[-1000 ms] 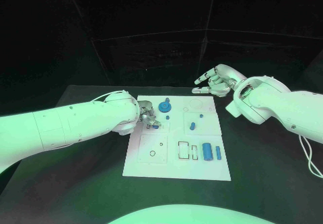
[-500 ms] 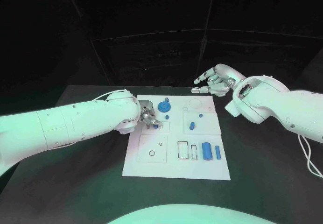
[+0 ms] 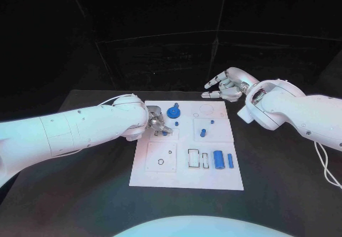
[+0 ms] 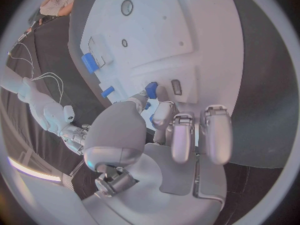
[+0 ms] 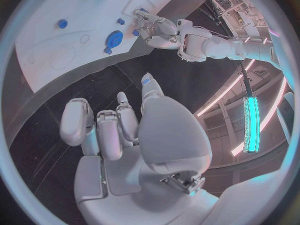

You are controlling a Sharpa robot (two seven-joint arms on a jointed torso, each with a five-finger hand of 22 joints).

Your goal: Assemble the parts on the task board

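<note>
The white task board [image 3: 160, 173] lies in the middle of the black table. My left hand [image 3: 156, 123] is low over the board's left part and pinches a small blue part [image 3: 164, 132] between thumb and a finger; in the left wrist view that small blue part [image 4: 150, 89] sits at the fingertips right against the board [image 4: 187, 30]. Next to it stand a blue round disc [image 3: 174, 114] and a small blue peg [image 3: 177, 105]. My right hand [image 3: 227, 85] hovers beyond the board's far right corner, holding nothing, fingers loosely bent and apart [image 5: 106, 130].
More blue parts are on the board: a short piece [image 3: 203, 132], a tiny one [image 3: 212, 121], a thick cylinder [image 3: 219, 159] and a thin bar [image 3: 230, 161] beside rectangular slots. Bare black table [image 3: 285, 187] surrounds the board.
</note>
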